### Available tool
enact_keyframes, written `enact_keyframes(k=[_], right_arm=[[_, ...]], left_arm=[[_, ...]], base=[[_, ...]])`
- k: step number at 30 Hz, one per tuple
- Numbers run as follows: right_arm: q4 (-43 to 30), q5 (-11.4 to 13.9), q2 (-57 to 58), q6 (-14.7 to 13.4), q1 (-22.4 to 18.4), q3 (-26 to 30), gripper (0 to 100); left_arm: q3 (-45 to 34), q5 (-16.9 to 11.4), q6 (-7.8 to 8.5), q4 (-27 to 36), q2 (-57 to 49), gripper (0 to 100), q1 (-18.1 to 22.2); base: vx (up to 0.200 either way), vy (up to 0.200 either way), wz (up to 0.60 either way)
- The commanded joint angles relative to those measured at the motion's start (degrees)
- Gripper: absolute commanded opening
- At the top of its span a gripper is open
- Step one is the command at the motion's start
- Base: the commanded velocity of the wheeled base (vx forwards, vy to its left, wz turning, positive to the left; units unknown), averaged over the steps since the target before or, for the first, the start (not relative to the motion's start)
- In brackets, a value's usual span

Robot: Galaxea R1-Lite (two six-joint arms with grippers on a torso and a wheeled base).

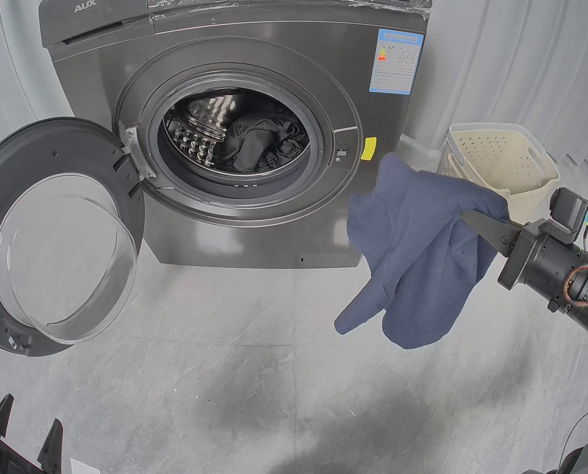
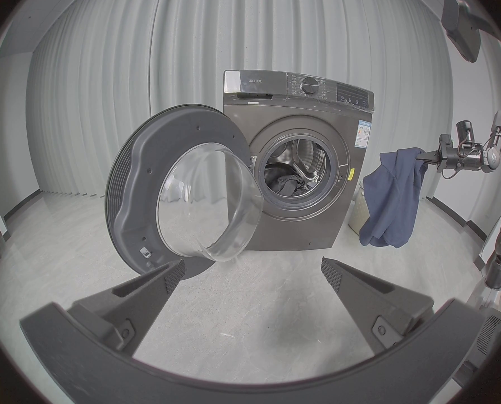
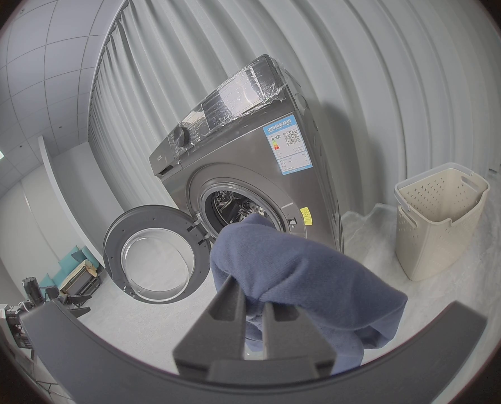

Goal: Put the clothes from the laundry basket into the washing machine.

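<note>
At your three o'clock in the head view, the right claw [image 1: 485,224] is clamped on a blue garment [image 1: 419,251], gripping it by one upper edge. You see the cloth hang free in folds below the claw, clear of the floor [image 1: 241,376], with one sleeve-like tail trailing toward six o'clock. From the right wrist view the two fingers [image 3: 228,310] sit close together, with the cloth bunched over their tips.

The washing machine [image 1: 254,238] stands at your twelve o'clock. Its round door [image 1: 50,143] is swung wide open toward nine o'clock, glass bowl facing you. Inside the drum lies a heap of dark clothes [image 1: 261,143], low and toward the right of the opening. The blue garment hangs just in front of the machine's right lower corner, outside the opening.

The laundry basket [image 1: 524,195], cream and perforated, stands on the floor at two o'clock, beside the machine's right flank and behind the held garment.

Down at seven o'clock you have the left claw [image 1: 27,429], fingers spread apart and gripping nothing, well away from the clothes.
</note>
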State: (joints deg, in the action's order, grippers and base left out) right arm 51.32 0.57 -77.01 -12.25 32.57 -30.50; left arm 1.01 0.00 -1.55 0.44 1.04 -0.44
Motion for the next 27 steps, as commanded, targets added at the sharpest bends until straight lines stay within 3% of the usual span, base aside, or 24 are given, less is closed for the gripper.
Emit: enact_keyframes(k=[1,8,13,16,20,24,27], right_arm=[[0.18,0.04,-1.04,-0.14,0.03,0.18,0],[0.18,-0.05,-1.13,-0.23,0.47,0.27,0],[0.27,0.04,-2.97,-1.90,1.09,-0.79,0],[0.18,-0.13,-4.55,-1.81,1.09,-2.72,0],[0.18,-0.49,-7.81,-1.99,1.62,-6.41,0],[0.18,-4.97,-12.46,-2.69,4.87,-12.57,0],[0.18,-6.73,-14.57,-4.18,7.42,-15.29,0]], left_arm=[[-0.84,0.00,-0.03,0.00,-0.60,100,0.00],[-0.84,0.00,-0.12,0.00,-0.68,100,0.09],[-0.84,-0.09,0.58,-0.18,-0.68,100,0.09],[-0.92,-0.09,0.67,-0.26,-0.77,100,0.18],[-1.01,0.09,1.99,-0.26,-0.86,100,0.18],[-0.92,0.18,1.90,-0.26,-0.77,100,0.35],[-1.01,-0.09,1.90,-0.26,-0.86,100,0.61]], base=[[0.000,0.200,0.00],[0.000,0.200,0.00],[0.000,0.200,0.00],[0.000,0.000,0.00],[0.000,0.000,0.00],[0.000,0.000,0.00],[0.000,0.000,0.00]])
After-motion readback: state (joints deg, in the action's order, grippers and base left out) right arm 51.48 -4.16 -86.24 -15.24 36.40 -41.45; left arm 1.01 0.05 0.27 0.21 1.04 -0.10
